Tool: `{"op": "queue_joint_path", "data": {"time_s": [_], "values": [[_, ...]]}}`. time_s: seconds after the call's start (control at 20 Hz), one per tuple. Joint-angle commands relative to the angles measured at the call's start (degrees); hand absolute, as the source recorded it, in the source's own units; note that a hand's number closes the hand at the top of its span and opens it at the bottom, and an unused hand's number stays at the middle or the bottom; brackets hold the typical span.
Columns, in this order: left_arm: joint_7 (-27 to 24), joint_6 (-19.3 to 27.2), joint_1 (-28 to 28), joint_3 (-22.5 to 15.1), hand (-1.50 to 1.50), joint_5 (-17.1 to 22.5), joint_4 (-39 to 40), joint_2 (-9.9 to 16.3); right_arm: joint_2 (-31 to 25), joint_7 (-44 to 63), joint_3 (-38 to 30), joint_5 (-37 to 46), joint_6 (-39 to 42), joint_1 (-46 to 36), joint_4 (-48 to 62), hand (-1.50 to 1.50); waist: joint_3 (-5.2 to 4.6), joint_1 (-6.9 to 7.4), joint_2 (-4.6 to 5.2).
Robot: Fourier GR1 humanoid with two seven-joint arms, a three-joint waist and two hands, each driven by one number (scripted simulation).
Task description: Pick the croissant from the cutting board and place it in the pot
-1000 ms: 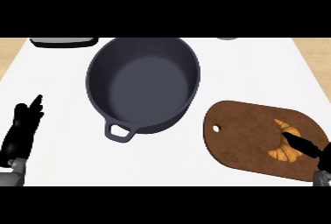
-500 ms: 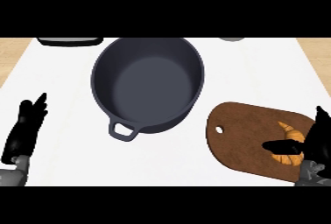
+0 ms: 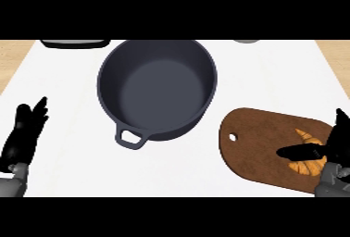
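A golden croissant (image 3: 307,163) lies on the brown cutting board (image 3: 263,152) at the lower right. My right hand (image 3: 334,146) hangs over the board's right end, fingers up along the edge and thumb reaching left across the croissant; part of the pastry is hidden beneath it. The hand is open and nothing is held. The dark grey oval pot (image 3: 157,85) stands empty in the middle of the white counter, one loop handle pointing toward me. My left hand (image 3: 24,132) rests open at the lower left, fingers up.
A dark tray-like object (image 3: 75,43) shows at the top left edge and a small grey item (image 3: 246,40) at the top right. Wooden strips flank the white counter at both sides.
My right hand has come further in from the right edge, its thumb now reaching further left across the croissant. The view has shifted slightly. The left hand has stayed still.
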Motion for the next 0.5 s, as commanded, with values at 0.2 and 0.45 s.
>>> {"op": "queue_joint_path", "data": {"time_s": [0.2,0.45], "values": [[0.3,0.8,-0.9,-0.8,0.0,-1.7,0.6,-2.6,4.3,10.8,-2.7,2.3,6.9,-3.5,3.8,-1.5,0.1,0.13,0.27],[0.9,-0.7,0.4,0.8,0.0,-1.6,-0.8,-1.3,5.4,7.9,-4.3,3.4,7.9,0.4,2.3,-1.5,0.14,0.04,0.07]]}}
